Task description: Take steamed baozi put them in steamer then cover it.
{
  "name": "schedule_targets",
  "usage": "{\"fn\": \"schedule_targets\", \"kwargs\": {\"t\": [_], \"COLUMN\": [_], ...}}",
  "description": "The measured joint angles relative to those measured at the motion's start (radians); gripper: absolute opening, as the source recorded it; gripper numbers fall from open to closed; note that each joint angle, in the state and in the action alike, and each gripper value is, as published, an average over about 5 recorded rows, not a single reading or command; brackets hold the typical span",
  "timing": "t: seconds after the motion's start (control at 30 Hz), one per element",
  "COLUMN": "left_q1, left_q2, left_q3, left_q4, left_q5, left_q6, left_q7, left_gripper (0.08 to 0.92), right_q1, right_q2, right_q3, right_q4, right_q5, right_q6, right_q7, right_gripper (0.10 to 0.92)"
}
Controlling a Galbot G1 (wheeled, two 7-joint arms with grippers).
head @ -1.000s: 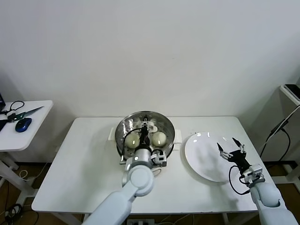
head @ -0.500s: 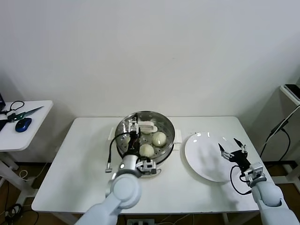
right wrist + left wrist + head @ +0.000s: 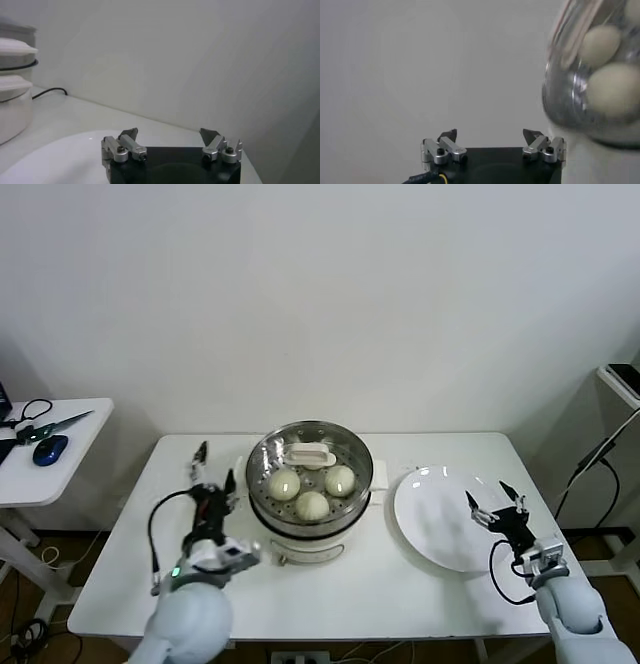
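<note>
Head view: steamer [image 3: 310, 519] near centre of white surface [image 3: 110, 569], shiny steel wall on a white base. Cover [image 3: 311, 455] seated on it, clear glass, cream handle toward the far side of the pot. Three steamed baozi [image 3: 312, 504] visible through the glass, clustered on the perforated floor, close together; a fourth not made out. White plate [image 3: 440, 524] just right of the steamer, not touching it.

Left gripper [image 3: 211, 484] raised over bare surface left of the steamer, near its side but apart from it; fingers spread wide, holding nothing. Black cable looped beside that wrist. Right gripper [image 3: 497, 506] over the right part of the plate, fingers likewise spread wide, empty.

Left wrist view: left gripper [image 3: 491, 135] seen from behind, jaws well apart with only plain wall between. Steamer wall and glass [image 3: 570, 95] at frame edge, blurred; three baozi [image 3: 615, 90] inside, pale and rounded, pressed near the wall. Closeness of buns to the wall not readable from the head view.

Right wrist view: right gripper [image 3: 170, 134] wide open above the plate's rim [image 3: 60, 150]. Steamer's white base and lid edge [image 3: 14, 90] at far side, a black cord [image 3: 50, 92] trailing on the surface beside it, hidden from the head camera.

Side table [image 3: 40, 474] off to the left with scissors [image 3: 45, 427] and a blue mouse [image 3: 49, 449].
</note>
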State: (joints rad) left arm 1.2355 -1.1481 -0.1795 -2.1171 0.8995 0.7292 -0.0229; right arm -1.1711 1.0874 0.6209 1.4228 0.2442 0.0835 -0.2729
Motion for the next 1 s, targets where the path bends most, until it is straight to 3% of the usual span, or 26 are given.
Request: {"fn": "schedule_targets", "kwargs": {"t": [0.23, 0.5, 0.73, 1.0], "left_q1": [0.152, 0.265, 0.326, 0.367], "left_q2": [-0.044, -0.131, -0.184, -0.216], "left_q3": [-0.253, -0.468, -0.569, -0.612], "left_q4": [0.008, 0.072, 0.109, 0.120], "left_q5": [-0.398, -0.769, -0.934, -1.006], "left_q6": [-0.176, -0.485, -0.637, -0.726], "left_q7": [-0.073, -0.063, -0.033, -0.010], "left_gripper": [0.823, 0.823, 0.823, 0.823], "right_q1": [-0.041, -0.082, -0.113, -0.138], "right_q2": [0.013, 0.035, 0.058, 0.074], "right_q3": [0.013, 0.025, 0.030, 0.046], "right_q4": [0.048, 0.102, 0.140, 0.163], "right_q5": [0.012, 0.036, 0.052, 0.060], "right_q6": [0.001, 0.018, 0.030, 0.039], "right_q7": [0.000, -0.009, -0.018, -0.020], "right_gripper": [0.823, 0.823, 0.823, 0.823]}}
